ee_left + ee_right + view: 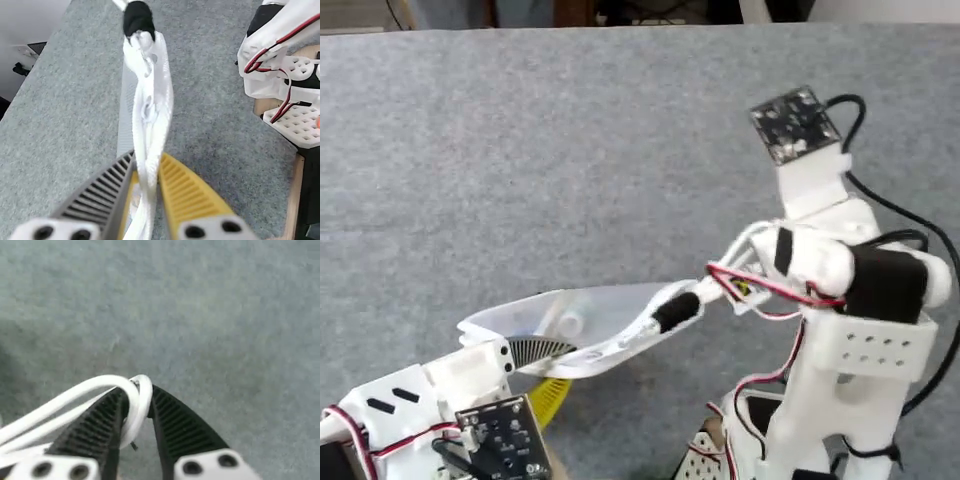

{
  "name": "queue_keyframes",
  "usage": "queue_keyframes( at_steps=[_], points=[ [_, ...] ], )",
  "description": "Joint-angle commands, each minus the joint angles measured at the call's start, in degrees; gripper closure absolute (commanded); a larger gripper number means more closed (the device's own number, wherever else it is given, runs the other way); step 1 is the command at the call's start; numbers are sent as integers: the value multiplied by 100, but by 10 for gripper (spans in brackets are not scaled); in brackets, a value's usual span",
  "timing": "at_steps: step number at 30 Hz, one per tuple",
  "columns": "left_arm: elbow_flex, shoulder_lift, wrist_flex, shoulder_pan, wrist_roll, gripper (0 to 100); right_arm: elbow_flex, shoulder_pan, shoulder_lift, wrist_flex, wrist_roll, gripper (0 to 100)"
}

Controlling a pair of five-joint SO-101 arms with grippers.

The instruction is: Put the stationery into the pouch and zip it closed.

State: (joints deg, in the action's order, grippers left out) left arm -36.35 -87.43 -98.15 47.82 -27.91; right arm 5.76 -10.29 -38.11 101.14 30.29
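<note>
Pouch (610,310) with pale stationery (568,322) inside, one end tight in left tool (147,157), its white cord (90,386) tight in right tool (139,390)

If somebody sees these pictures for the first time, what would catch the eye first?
First comes the translucent white plastic pouch, stretched over the grey felt-covered table between the two arms. The left hand, with one grey and one yellow ribbed finger, is shut on one end of it. The right hand, with black ribbed fingers, pinches a white loop at the other end.
</note>
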Motion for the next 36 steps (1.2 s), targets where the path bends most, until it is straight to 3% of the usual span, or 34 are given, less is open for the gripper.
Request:
queue_keyframes(
  at_steps=[1,11,21,30,33,36],
  points=[
    [127,149,-97,-171,44,971,251,-615,31,9,237,986],
    [136,149,-97,-180,44,971,400,-2593,136,-554,949,986],
    [136,149,-123,-180,44,971,84,-4431,1842,-1714,1187,986],
    [136,158,-123,-180,44,971,-1367,-5354,3486,-1969,1160,986],
    [136,158,-88,-215,44,971,-1710,-5433,3864,-1530,1160,986],
    [84,158,308,-716,44,971,-2053,-5380,4057,-888,1152,986]
  ],
)
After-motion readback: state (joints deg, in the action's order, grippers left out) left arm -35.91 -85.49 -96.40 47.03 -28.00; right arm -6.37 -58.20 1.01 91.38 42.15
